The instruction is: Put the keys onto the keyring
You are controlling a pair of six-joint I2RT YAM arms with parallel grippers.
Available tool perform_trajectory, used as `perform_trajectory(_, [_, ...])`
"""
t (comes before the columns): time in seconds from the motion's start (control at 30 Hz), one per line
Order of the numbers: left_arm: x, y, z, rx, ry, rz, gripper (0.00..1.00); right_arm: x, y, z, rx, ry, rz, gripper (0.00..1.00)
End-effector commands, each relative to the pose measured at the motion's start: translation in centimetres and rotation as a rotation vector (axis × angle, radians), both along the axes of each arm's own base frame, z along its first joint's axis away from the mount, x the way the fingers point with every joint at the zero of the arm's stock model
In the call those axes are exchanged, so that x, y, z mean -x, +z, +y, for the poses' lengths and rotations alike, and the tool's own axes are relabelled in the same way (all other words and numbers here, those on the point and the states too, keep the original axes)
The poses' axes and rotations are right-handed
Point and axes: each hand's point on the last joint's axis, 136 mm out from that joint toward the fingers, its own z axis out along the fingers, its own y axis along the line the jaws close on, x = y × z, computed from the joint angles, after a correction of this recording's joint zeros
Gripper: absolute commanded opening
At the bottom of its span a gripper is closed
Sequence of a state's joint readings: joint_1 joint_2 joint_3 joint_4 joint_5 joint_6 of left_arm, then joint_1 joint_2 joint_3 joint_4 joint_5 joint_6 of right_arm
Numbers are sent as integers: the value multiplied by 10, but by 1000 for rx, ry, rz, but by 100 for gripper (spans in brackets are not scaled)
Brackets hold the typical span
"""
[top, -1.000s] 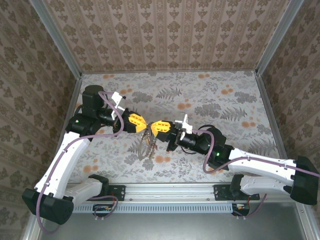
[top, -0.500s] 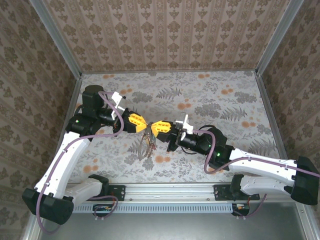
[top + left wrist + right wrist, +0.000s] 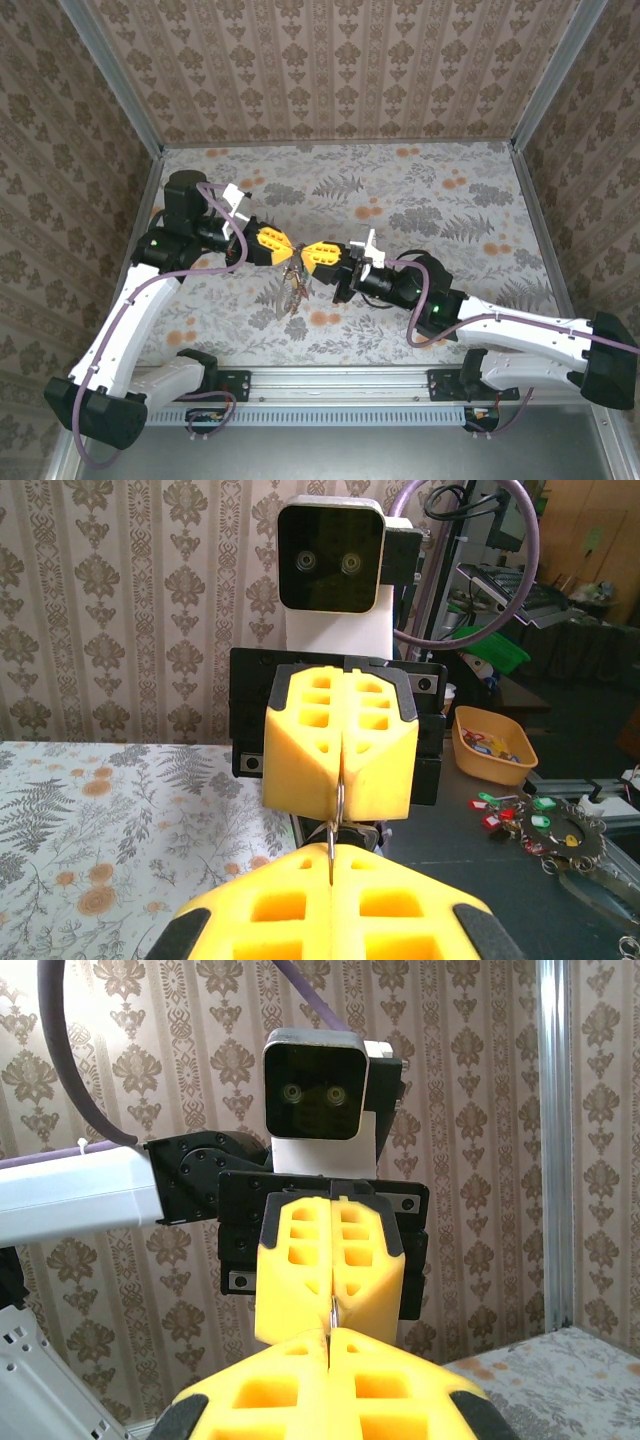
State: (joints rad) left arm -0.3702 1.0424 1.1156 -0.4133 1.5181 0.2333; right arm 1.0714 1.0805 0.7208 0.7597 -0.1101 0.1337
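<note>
1. Brown flowery wallpaper (image 3: pixel 330 70) covers the walls on three sides of the booth.
2. Next comes the worktop (image 3: pixel 450 200), flat and covered with a pale cloth. The cloth has grey ferns and orange flowers printed on it.
3. Two long arms reach in from the near edge. The left arm (image 3: pixel 130 320) and the right arm (image 3: pixel 520 330) have smooth white shells, black joints and purple cables.
4. The left pincer (image 3: pixel 289 251) and the right pincer (image 3: pixel 304 256) meet tip to tip over the middle of the worktop. Their fingers are chunky yellow blocks with square holes in them.
5. Both pincers are squeezed shut. In the left wrist view, a thin grey wire (image 3: pixel 337 825) runs from the left pincer (image 3: pixel 332 858) into the crack of the right pincer (image 3: pixel 340 808). Each one seems to pinch the top of the keyring.
6. The keyring (image 3: pixel 293 290) is a thin, dark grey-brown metal loop. It hangs down just under the two pincer tips, above the cloth.
7. The keys (image 3: pixel 297 300) are tiny thin bits bunched on the low part of the loop. They are too small to tell their colours.
</note>
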Motion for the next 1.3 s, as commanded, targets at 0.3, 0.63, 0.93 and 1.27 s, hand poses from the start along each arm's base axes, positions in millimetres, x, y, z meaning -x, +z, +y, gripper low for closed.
perform_trajectory(0.3, [10, 19, 6, 43, -13, -88, 0, 0, 21, -2, -48, 9, -19, 0])
perform_trajectory(0.63, [10, 19, 5, 42, -13, -88, 0, 1, 19, -8, -47, -5, -16, 0])
perform_trajectory(0.93, [10, 19, 5, 41, -12, -85, 0, 1, 18, -6, -51, 0, -9, 0])
perform_trajectory(1.27, [10, 19, 6, 41, -12, -86, 0, 0, 17, -7, -53, -6, -7, 0])
